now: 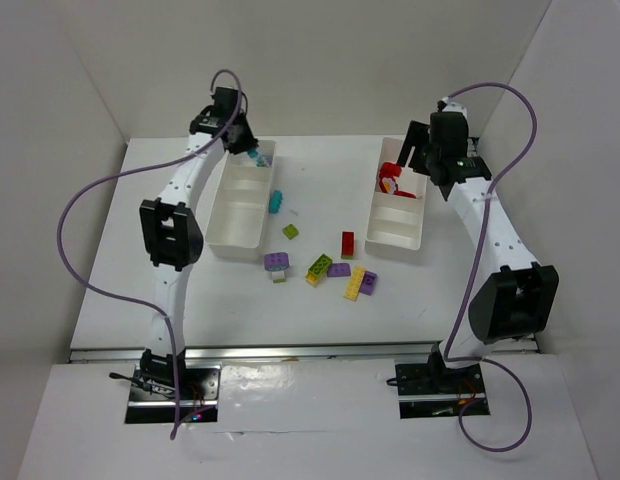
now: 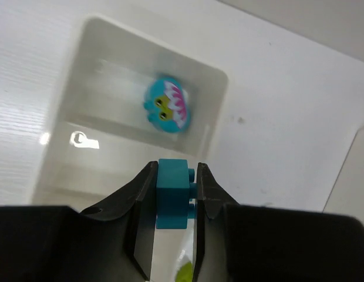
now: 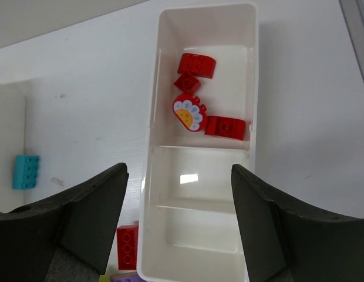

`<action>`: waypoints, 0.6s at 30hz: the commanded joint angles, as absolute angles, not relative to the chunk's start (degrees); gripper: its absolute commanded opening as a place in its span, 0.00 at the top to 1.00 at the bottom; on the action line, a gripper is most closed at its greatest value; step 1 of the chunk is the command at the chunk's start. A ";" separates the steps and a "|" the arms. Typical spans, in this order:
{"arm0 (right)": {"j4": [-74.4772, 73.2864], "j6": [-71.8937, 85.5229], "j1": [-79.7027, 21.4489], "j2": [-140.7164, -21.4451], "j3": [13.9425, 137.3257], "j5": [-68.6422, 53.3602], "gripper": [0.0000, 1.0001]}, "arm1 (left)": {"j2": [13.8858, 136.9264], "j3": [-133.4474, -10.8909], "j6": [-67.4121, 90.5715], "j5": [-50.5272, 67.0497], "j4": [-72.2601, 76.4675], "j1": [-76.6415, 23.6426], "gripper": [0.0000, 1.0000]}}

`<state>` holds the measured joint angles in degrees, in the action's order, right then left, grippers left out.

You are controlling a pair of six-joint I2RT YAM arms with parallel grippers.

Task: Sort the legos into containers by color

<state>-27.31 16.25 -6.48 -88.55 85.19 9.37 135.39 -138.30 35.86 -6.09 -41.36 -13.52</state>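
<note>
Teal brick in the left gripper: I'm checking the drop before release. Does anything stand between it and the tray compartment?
Nothing visible does. The left gripper holds the teal brick over the left tray; only a teal round piece lies inside.

Left wrist view. The left gripper [image 2: 177, 170] is closed on a teal brick [image 2: 172, 197]. Both dark fingers [image 2: 144, 194] press its left and right faces. The brick sits upright between them, with a stud showing on its right side by the right finger.

Below and beyond the fingertips are several compartments of a white tray [image 2: 70, 117] with rounded corners, slightly blurred. A round teal piece [image 2: 165, 106] lies on the floor of one compartment, printed with a yellow, pink and white pattern, well apart from the held brick. There is a bright glare spot in the tray to its left.

White table [image 2: 276, 117] lies to the right of the tray. A lime-green patch [image 2: 183, 271] shows low in the gap between the fingers; what it is cannot be told.
</note>
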 commanded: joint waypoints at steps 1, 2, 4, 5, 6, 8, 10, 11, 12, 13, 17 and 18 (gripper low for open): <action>-28.73 16.70 -6.15 -89.03 88.50 9.49 0.22 | 137.54 -140.96 34.80 -1.68 -37.46 -10.99 0.91; -28.74 16.70 -6.15 -89.03 88.51 10.10 0.22 | 138.24 -141.59 34.80 -1.67 -36.75 -10.99 0.91; -29.36 16.70 -6.15 -89.65 89.12 10.11 0.22 | 140.17 -142.73 35.85 -0.97 -35.25 -10.37 0.91; -29.36 16.70 -6.15 -89.65 89.64 10.11 0.22 | 140.19 -142.73 35.86 -0.36 -34.20 -10.37 0.90; -29.36 16.70 -6.15 -89.65 89.65 10.11 0.22 | 140.97 -142.73 36.38 -0.35 -32.19 -9.76 0.90; -29.36 16.70 -6.15 -89.65 90.17 10.63 0.22 | 141.76 -143.26 37.00 0.17 -30.68 -9.76 0.90; -29.88 16.70 -6.15 -90.18 90.18 11.16 0.22 | 142.65 -143.87 37.52 0.18 -29.98 -9.23 0.88; -29.88 16.70 -6.15 -90.18 90.18 11.16 0.22 | 143.34 -143.88 37.53 0.70 -29.97 -9.23 0.75; -30.40 16.70 -6.15 -90.18 90.18 11.16 0.22 | 143.35 -143.88 37.53 0.70 -29.97 -9.23 0.75; -30.41 16.70 -6.15 -90.18 90.70 11.68 0.22 | 143.35 -143.27 37.53 0.18 -29.36 -9.23 0.38; -30.41 16.70 -6.15 -90.70 90.70 11.69 0.22 | 142.13 -142.65 37.53 1.58 -28.22 -9.23 0.00; -30.41 17.31 -6.15 -90.70 90.70 11.69 0.22 | 141.34 -141.34 37.53 2.10 -28.21 -9.23 0.00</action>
